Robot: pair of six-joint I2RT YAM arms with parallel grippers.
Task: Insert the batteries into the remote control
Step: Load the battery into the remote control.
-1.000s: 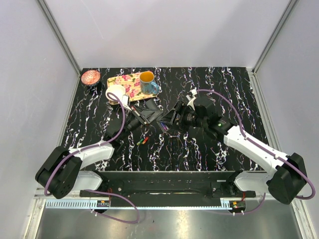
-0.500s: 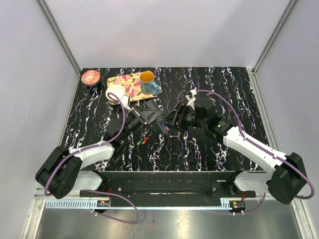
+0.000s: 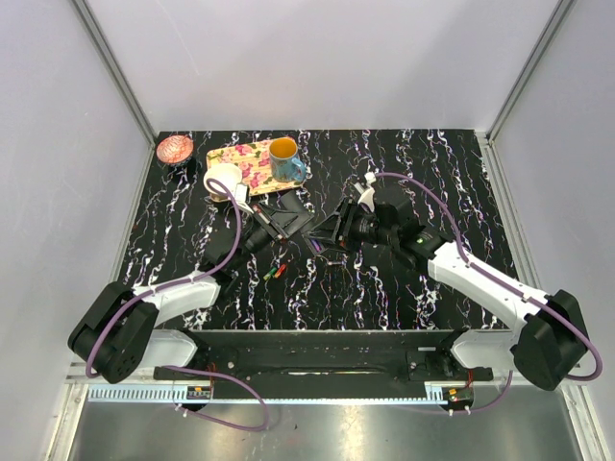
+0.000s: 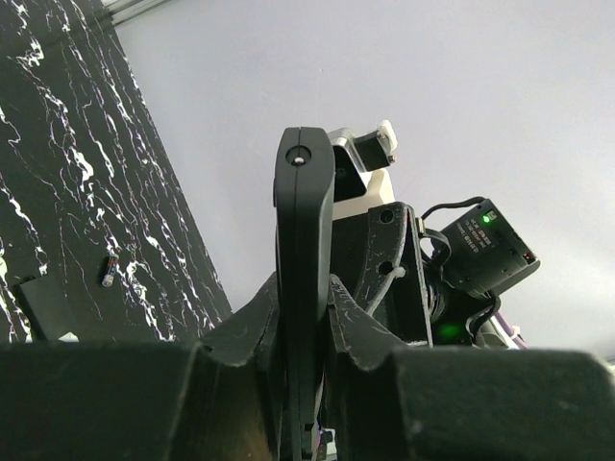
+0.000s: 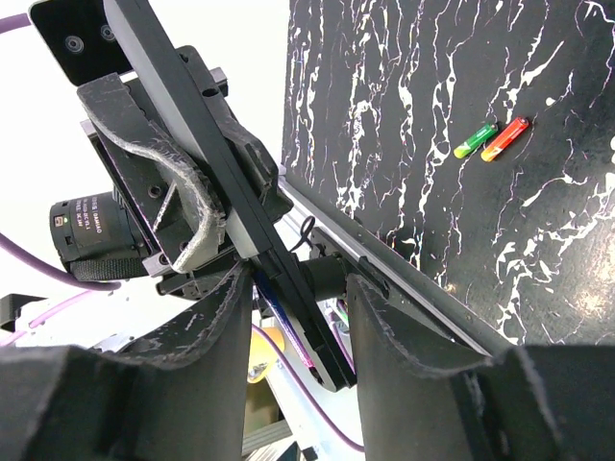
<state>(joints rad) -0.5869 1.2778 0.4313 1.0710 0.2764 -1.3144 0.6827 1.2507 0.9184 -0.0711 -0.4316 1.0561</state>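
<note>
My left gripper (image 3: 267, 227) is shut on the black remote control (image 3: 285, 215) and holds it off the table. In the left wrist view the remote (image 4: 305, 269) stands edge-on between the fingers. My right gripper (image 3: 330, 230) is at the remote's right side. In the right wrist view its jaws stand apart around the remote's lower edge (image 5: 288, 288). A blue-purple battery (image 5: 280, 309) lies along the remote by the left finger (image 5: 207, 336). Two more batteries, green (image 5: 475, 140) and red-orange (image 5: 505, 138), lie on the table, also in the top view (image 3: 275, 273).
A floral yellow tray (image 3: 240, 165) with a blue mug (image 3: 285, 159) stands at the back left, with a white roll (image 3: 222, 181) and a pink bowl (image 3: 176, 149) near it. A flat black piece (image 4: 43, 307) and a small battery (image 4: 109, 274) lie on the table.
My right gripper has shifted a little left and away from me, closer against the remote. The left gripper and the remote have stayed put.
</note>
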